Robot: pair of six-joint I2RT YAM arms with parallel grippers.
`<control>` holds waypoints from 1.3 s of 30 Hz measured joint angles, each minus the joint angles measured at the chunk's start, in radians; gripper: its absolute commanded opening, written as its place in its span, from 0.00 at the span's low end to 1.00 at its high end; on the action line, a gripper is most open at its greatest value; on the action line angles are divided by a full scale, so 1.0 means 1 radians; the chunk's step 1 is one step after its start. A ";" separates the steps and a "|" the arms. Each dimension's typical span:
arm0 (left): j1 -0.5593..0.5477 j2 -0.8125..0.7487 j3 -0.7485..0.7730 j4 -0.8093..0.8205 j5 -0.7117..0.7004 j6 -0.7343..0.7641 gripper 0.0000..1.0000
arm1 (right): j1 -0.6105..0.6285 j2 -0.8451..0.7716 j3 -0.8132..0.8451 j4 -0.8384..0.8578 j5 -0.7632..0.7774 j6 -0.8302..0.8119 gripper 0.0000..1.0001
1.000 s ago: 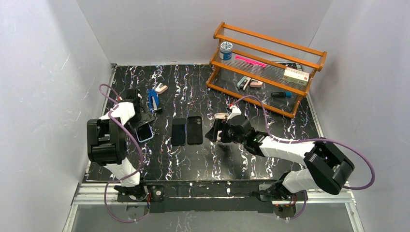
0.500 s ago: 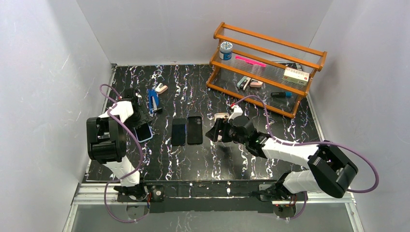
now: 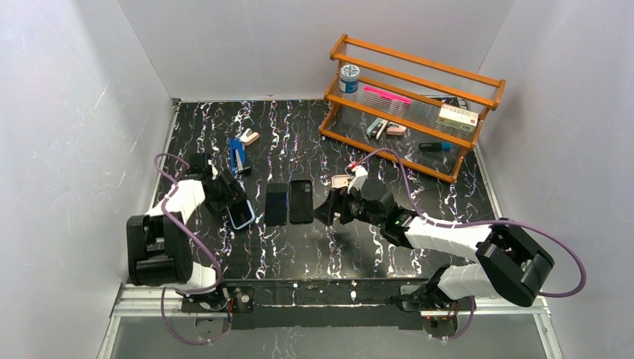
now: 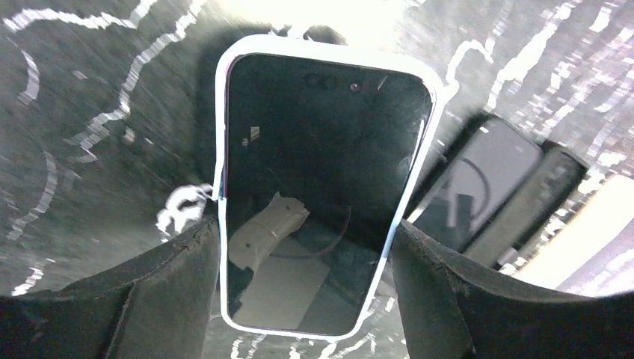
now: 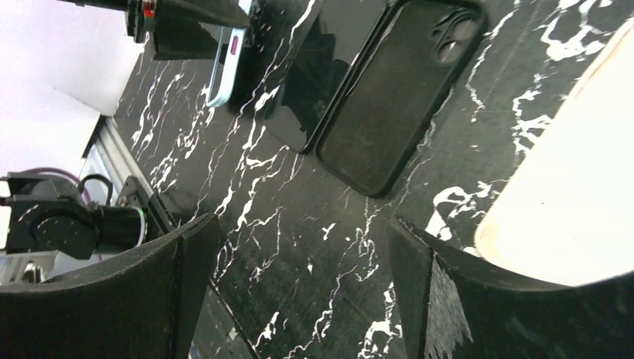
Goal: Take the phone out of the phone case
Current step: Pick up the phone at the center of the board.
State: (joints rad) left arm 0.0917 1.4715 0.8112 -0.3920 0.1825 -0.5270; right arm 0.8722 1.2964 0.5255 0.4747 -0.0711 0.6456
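Left gripper (image 4: 305, 235) clamped phone (image 4: 323, 149) by long edges, case (image 4: 222, 149) on. Screen faced up; long axis ran far-left to near-right, top end pointing far-left. Phone sat left of centre. Right gripper (image 3: 330, 211) gaped wide, empty, right of centre.

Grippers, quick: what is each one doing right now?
Left gripper: closed on the cased phone, fingers against its long edges.
Right gripper: open, holding nothing.
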 measured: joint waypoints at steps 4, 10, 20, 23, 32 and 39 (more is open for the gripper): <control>-0.029 -0.125 -0.078 0.049 0.074 -0.094 0.00 | 0.028 0.027 0.002 0.024 -0.024 0.002 0.88; -0.173 -0.279 -0.134 0.141 0.098 -0.249 0.00 | 0.068 0.061 0.031 0.032 -0.052 0.005 0.87; -0.484 -0.380 -0.176 0.290 0.021 -0.455 0.00 | 0.105 0.164 0.177 0.030 -0.033 0.002 0.81; -0.555 -0.381 -0.177 0.321 -0.006 -0.492 0.00 | 0.105 0.193 0.191 0.029 -0.010 0.005 0.73; -0.612 -0.387 -0.179 0.387 -0.049 -0.519 0.07 | 0.105 0.227 0.198 0.045 0.022 0.008 0.16; -0.612 -0.414 -0.179 0.391 -0.057 -0.468 0.65 | 0.105 0.207 0.196 0.047 0.033 -0.024 0.01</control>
State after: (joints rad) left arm -0.5205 1.0580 0.6327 -0.0010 0.1257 -0.9955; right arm 0.9771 1.5036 0.7216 0.5220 -0.0383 0.6216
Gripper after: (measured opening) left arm 0.706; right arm 0.200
